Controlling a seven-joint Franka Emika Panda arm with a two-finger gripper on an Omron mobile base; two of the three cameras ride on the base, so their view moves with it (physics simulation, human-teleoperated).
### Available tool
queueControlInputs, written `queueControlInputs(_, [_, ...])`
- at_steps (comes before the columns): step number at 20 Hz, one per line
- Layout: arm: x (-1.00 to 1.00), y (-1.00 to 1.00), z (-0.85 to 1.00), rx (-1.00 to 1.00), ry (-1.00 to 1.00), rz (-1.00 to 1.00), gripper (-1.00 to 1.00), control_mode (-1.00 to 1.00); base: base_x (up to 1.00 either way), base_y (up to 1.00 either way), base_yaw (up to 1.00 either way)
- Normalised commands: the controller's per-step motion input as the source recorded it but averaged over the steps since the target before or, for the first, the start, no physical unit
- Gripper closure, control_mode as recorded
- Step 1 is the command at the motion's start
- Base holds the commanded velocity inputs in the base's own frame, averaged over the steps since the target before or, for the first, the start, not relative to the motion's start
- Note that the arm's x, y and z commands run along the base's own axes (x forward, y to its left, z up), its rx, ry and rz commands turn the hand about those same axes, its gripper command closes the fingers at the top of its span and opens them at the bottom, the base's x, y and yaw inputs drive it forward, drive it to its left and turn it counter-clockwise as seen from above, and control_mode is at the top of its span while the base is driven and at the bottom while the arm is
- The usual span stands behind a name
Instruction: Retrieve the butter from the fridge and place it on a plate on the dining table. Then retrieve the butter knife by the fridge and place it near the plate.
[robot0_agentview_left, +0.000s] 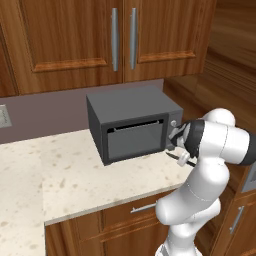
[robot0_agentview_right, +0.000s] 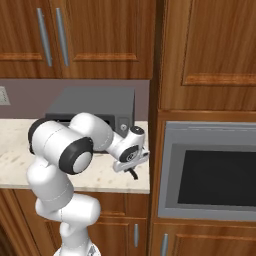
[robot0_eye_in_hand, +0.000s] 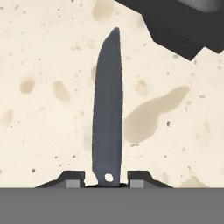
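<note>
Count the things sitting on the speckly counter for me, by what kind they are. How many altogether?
Toaster oven: 1
Butter knife: 1
Total: 2 things on the counter.

Butter knife (robot0_eye_in_hand: 108, 109): slim, dark grey, flat on speckled beige counter, handle end with hole nearest camera.

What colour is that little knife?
Dark slate grey, nearly black; the butter knife shows best in the hand view.
</note>
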Motion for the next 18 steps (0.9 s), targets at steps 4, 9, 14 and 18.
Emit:
queueControlInputs(4, [-0.15,0.21,0.01,0.00,0.00,-0.02,1.00,-1.00,0.00,0.00,0.00])
queueControlInputs(9, [-0.24,0.23,0.22,-0.06,0.01,-0.06,1.00,-1.00,0.00,0.00,0.00])
queueControlInputs(14, [-0.47,0.43,0.38,-0.01,0.01,-0.08,1.00,-1.00,0.00,0.00,0.00])
queueControlInputs(18, [-0.81,0.20,0.41,0.07,-0.02,-0.15,1.00,-1.00,0.00,0.00,0.00])
